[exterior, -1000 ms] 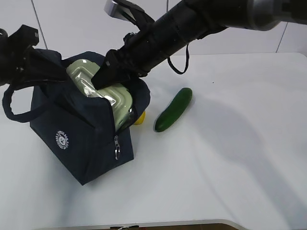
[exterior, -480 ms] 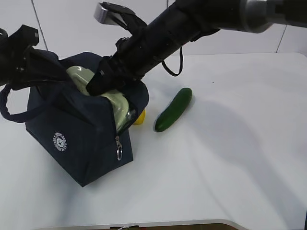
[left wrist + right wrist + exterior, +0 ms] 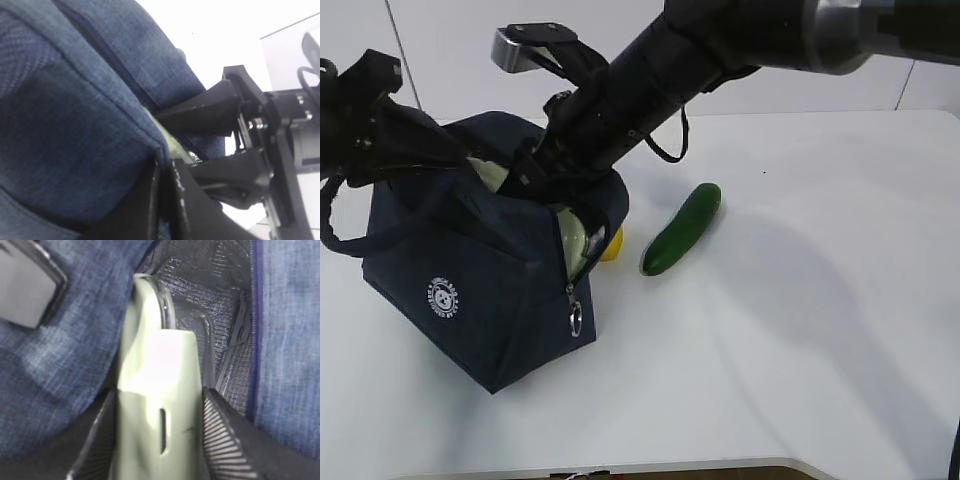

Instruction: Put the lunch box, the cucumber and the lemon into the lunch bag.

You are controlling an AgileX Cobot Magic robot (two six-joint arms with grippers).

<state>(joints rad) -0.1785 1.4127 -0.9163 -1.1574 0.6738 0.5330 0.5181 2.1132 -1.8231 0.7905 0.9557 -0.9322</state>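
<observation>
The navy lunch bag (image 3: 480, 300) stands tilted on the left of the table, mouth open. My left gripper (image 3: 166, 172) is shut on the fabric rim of the bag (image 3: 75, 125) and holds it up. My right gripper (image 3: 159, 440) grips the pale green lid end of the lunch box (image 3: 150, 365), which is mostly inside the bag. A sliver of the lunch box (image 3: 570, 240) shows at the bag's opening. The cucumber (image 3: 680, 230) lies on the table to the right of the bag. The lemon (image 3: 613, 243) peeks out behind the bag's corner.
The bag's silver ring pull (image 3: 575, 318) hangs at its front corner, and a loop handle (image 3: 335, 235) droops at the far left. White table (image 3: 800, 330) stretches to the right and front. A grey wall stands behind.
The right arm has pushed the lunch box down and left, deeper into the bag. The bag has shifted left and tipped a little. Cucumber and lemon have not moved.
</observation>
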